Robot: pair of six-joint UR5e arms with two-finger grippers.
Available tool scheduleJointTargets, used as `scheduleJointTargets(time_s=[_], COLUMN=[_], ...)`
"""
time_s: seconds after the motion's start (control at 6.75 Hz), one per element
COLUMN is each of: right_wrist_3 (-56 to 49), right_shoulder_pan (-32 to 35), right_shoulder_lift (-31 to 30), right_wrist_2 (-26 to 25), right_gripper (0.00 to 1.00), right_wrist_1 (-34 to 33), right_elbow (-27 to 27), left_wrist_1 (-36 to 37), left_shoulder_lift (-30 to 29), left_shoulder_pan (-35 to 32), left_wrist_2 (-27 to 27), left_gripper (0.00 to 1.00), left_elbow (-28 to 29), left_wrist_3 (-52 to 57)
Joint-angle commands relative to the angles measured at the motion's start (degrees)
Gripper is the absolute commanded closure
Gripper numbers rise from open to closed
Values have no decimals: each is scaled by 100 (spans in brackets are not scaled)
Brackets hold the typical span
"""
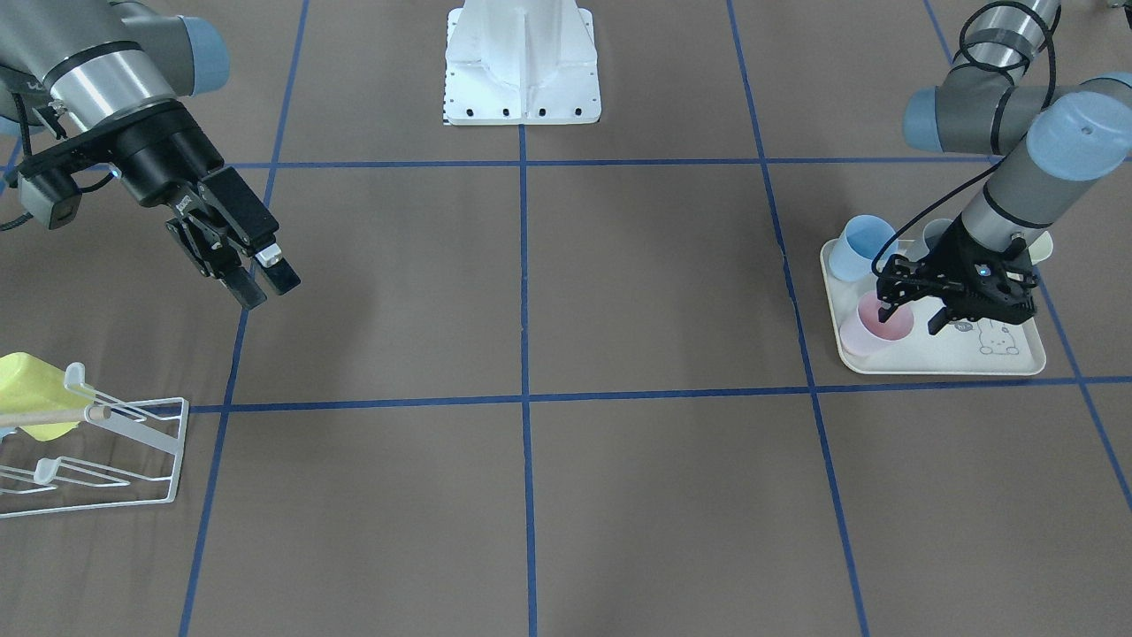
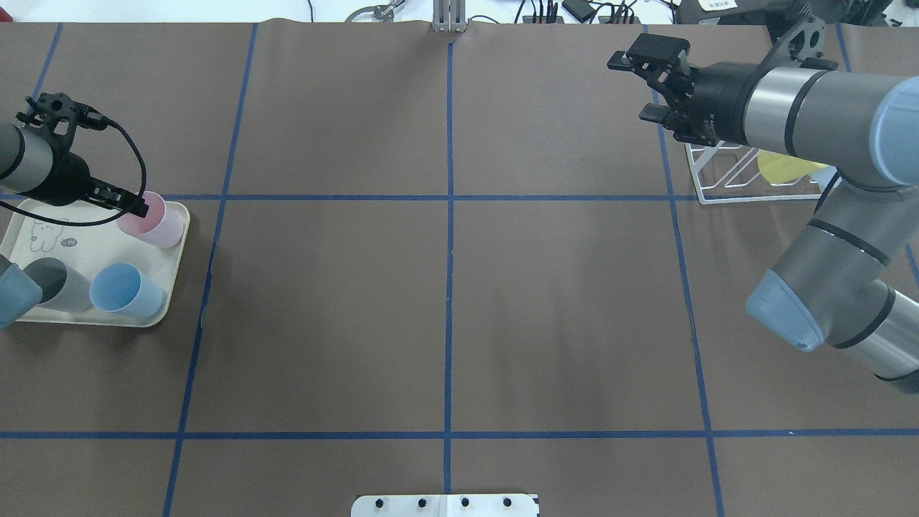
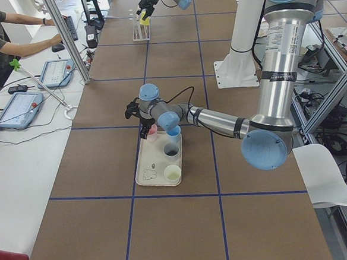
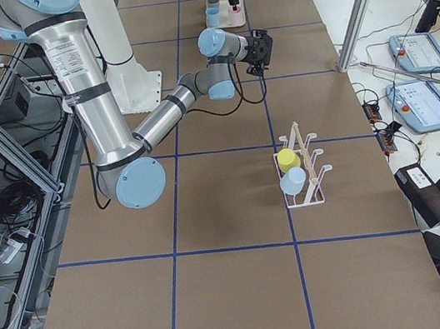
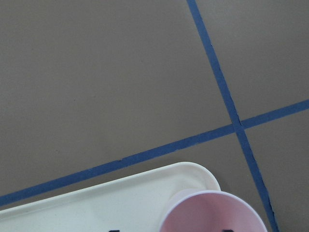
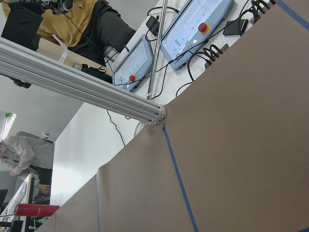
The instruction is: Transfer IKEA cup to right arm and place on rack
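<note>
pink cup [image 1: 871,336] upright on tray [image 1: 973,358] | white wire rack [image 1: 133,416] (holds yellow cup [image 1: 31,389])

Left claw [image 2: 135,208] at rim of pink cup [image 2: 159,222] on tray [image 2: 93,240], bench [image 2: 323,301] left edge. Grey cup [image 2: 54,283] and blue cup [image 2: 122,289] alongside. Right claw [image 2: 637,86] empty, jaws apart, near rack [image 2: 718,179] holding yellow cup [image 2: 786,169].

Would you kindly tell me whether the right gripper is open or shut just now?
Open: the right gripper has its fingers standing apart, with nothing between them.
</note>
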Motion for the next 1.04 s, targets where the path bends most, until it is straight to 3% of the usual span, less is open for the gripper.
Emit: scheduleJointTargets(time_s=[0.0,0.3,0.44,0.74,0.89], right_wrist_3=[0,0,0,0,0], right_shoulder_pan=[-1,-1,-1,-1,-1], right_shoulder_lift=[9,9,9,9,18], right_wrist_2=[-3,-3,-3,-3,-3], right_gripper=[0,0,0,0,0], right_wrist_1=[0,0,0,0,0], right_elbow=[0,0,0,9,9], left_wrist_1=[-1,-1,-1,-53,-184], left_shoulder_lift=[1,1,1,10,62], left_shoulder_pan=[38,82,82,73,73], left_wrist_2=[30,38,30,30,30], left_gripper=[39,44,56,100,100], left_elbow=[51,104,104,87,96], left_wrist_3=[3,12,12,12,12])
